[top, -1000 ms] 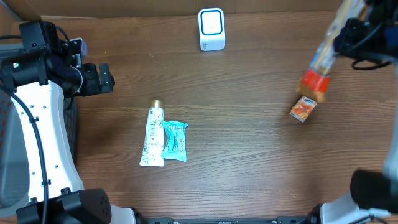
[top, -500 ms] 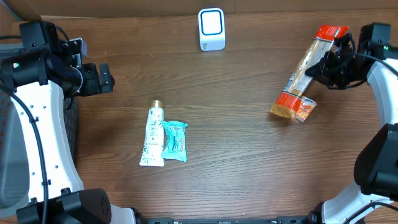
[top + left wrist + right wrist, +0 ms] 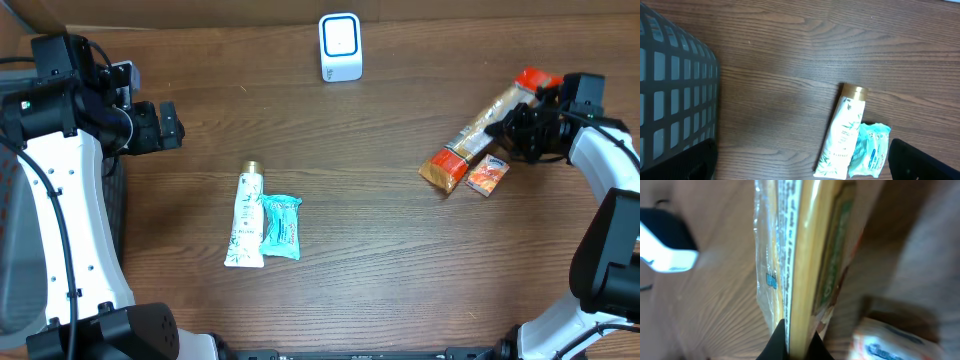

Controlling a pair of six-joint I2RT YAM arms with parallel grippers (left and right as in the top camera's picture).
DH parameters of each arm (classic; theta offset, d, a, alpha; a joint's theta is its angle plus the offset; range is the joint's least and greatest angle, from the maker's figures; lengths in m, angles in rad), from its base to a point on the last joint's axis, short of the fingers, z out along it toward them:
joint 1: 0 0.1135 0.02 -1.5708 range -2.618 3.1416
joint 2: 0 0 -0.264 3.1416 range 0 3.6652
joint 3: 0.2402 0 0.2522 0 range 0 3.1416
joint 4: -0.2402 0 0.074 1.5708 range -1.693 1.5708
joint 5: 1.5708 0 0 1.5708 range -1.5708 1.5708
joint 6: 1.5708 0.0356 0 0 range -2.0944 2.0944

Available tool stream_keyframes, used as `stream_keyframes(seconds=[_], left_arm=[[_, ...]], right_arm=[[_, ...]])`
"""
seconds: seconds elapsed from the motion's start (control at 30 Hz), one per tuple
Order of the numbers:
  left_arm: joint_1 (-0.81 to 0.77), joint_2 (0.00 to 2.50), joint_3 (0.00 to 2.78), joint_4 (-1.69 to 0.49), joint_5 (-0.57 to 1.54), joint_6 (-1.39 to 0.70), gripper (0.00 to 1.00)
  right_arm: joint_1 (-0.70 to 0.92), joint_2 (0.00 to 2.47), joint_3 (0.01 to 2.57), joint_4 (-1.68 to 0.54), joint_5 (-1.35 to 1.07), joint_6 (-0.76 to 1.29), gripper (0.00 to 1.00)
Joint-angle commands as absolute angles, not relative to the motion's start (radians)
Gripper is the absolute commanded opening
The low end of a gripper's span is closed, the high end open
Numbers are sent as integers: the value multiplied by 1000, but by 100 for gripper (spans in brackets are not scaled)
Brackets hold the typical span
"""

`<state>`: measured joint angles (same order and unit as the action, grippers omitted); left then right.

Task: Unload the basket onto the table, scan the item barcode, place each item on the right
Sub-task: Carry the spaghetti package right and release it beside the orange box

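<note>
Right pincer [image 3: 522,130] pinches the long biscuit packet [image 3: 478,132] at the counter's [image 3: 400,270] right, well apart from the far-centre scanner [image 3: 340,47]; the scan looks not yet done. Left pincer [image 3: 168,125] spread, empty.

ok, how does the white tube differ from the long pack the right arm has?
The white tube lies free beside a teal pouch; the long pack is clamped in the right gripper. Tube is white with a gold cap; pack is tan with red-orange ends. Overhead, tube runs near-vertical; pack slants diagonally. Both are long and narrow.
</note>
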<state>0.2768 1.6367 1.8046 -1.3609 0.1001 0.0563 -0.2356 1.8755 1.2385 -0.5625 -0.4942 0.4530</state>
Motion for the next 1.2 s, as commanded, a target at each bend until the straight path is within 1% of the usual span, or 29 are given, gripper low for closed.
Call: stream_keyframes(seconds=[0.0, 0.07, 0.1, 0.13, 0.17, 0.23, 0.27, 0.4, 0.5, 0.57, 0.8, 0.93, 1.07, 1.17], left_arm=[[274, 1633, 1817, -1357, 101, 72, 100], [274, 1633, 1817, -1357, 101, 72, 100], [274, 1633, 1817, -1357, 101, 72, 100], [274, 1633, 1817, -1357, 101, 72, 100], [274, 1633, 1817, -1357, 101, 72, 100], [274, 1633, 1817, -1357, 101, 72, 100], [274, 1633, 1817, -1357, 101, 72, 100], [274, 1633, 1817, -1357, 101, 72, 100], [274, 1633, 1817, -1357, 101, 72, 100], [274, 1633, 1817, -1357, 101, 72, 100], [274, 1633, 1817, -1357, 101, 72, 100], [274, 1633, 1817, -1357, 101, 72, 100], [274, 1633, 1817, -1357, 101, 72, 100], [274, 1633, 1817, -1357, 101, 72, 100]], right_arm=[[-237, 1811, 1234, -552, -400, 483, 4], [-239, 1811, 1234, -562, -366, 483, 4], [-239, 1811, 1234, -567, -340, 483, 5], [-240, 1811, 1234, -571, -318, 483, 10], [-242, 1811, 1234, -579, -281, 484, 13], [-244, 1811, 1234, -593, -228, 484, 15], [-245, 1811, 1234, -598, -209, 484, 18], [-250, 1811, 1235, -621, -194, 483, 33], [-250, 1810, 1242, -651, -195, 482, 39], [-250, 1803, 1265, -700, -197, 467, 44], [-243, 1730, 1437, -915, -207, 383, 55], [-203, 1685, 1538, -1025, -265, 290, 68], [-126, 1667, 1565, -1062, -384, 253, 70], [-37, 1678, 1564, -1057, -489, 221, 70]])
